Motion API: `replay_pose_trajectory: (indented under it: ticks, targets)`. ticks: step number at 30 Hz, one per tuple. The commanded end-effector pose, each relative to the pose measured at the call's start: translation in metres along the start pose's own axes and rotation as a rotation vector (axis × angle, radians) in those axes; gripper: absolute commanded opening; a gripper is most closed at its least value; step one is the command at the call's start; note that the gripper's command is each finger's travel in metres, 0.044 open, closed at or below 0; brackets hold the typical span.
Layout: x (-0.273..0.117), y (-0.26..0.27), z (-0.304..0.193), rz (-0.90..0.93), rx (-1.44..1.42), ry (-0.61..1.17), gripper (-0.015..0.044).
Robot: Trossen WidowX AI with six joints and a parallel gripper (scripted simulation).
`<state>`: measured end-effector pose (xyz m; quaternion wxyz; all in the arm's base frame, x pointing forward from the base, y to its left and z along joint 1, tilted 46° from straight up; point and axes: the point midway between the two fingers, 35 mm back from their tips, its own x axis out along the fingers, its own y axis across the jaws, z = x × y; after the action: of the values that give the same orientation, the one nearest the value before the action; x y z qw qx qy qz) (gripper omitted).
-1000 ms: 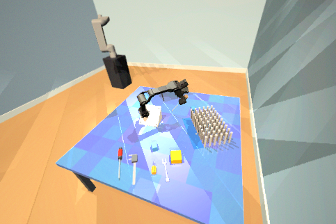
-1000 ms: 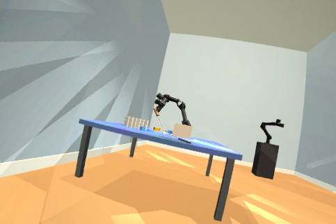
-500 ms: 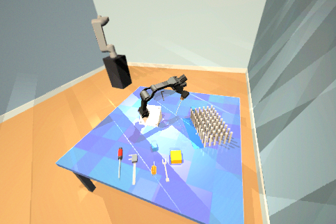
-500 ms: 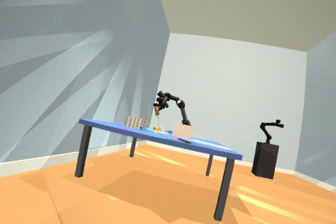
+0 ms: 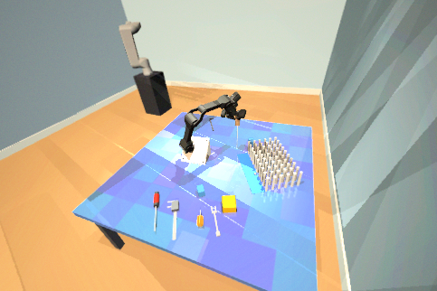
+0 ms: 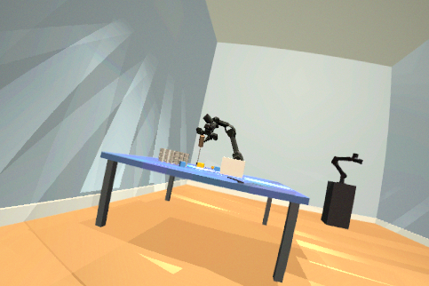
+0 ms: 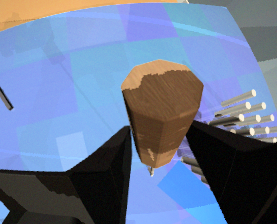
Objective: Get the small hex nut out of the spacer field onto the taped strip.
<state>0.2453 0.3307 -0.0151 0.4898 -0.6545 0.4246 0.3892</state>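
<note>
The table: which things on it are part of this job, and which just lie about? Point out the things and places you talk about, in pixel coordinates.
Part of the job:
- wooden-handled tool (image 5: 237, 122) (image 6: 202, 141) (image 7: 161, 107), held in the jaws
- standing metal spacers (image 5: 275, 164) (image 6: 174, 156) (image 7: 246, 131)
- blue strip (image 5: 250, 173) (image 7: 191, 186)

Apparently just lying about:
- red-handled screwdriver (image 5: 156, 199)
- yellow block (image 5: 229, 204) (image 6: 200, 164)
- caliper-like tool (image 5: 175, 222)

- Top view looks down at a slant from high above the blue patchwork table (image 5: 135, 181) (image 6: 208, 178) (image 7: 99, 65).
- Exterior view looks from farther, low beside it.
- Wrist view looks very near along the brown wooden handle (image 5: 237, 122) (image 6: 202, 141) (image 7: 164, 100); all three share pale cylindrical spacers (image 5: 275, 164) (image 6: 174, 156) (image 7: 241, 118).
</note>
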Motion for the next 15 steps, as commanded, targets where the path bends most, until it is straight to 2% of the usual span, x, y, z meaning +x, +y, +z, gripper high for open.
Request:
replay_pose_trajectory:
  ticks: [1,15]
  targets:
    - [0.003,0.008,0.013,-0.014,-0.139,0.0,0.0]
    - [0.019,0.05,0.049,-0.038,-0.61,0.017,0.0]
